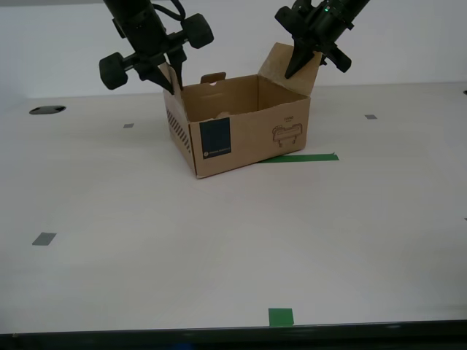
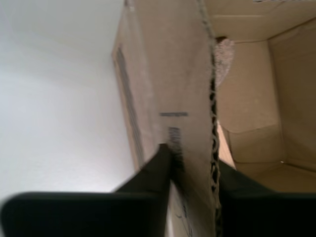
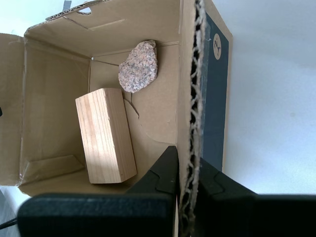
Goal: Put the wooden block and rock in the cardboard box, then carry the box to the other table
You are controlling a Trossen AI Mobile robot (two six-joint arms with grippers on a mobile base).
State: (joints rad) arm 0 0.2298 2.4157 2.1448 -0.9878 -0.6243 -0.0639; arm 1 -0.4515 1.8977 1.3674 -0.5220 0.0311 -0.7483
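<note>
Box-carry stage, going by how things lie. Exterior view: cardboard box [image 1: 255,124] sits on the table [image 1: 219,255], open at the top, partly over a green tape strip [image 1: 299,157]. Our second gripper [image 1: 174,80] is on the wall at the exterior view's left, and our first gripper [image 1: 298,71] is on the raised flap at the exterior view's right. We read the opposite-side grippers as there to keep the box level for a two-arm lift. Second wrist view: fingers still open around the printed side wall [image 2: 163,74], one outside and one inside; the rock [image 2: 224,59] shows deep in the box. First wrist view: first gripper [image 3: 185,163] is pinched over the wall edge, the dark label on its outer face. The wooden block [image 3: 105,136] lies flat on the box floor, the rock [image 3: 138,66] near it in a corner, apart from it. Loading looks done; the carry is not. Pinching thin cardboard could bend the walls.
</note>
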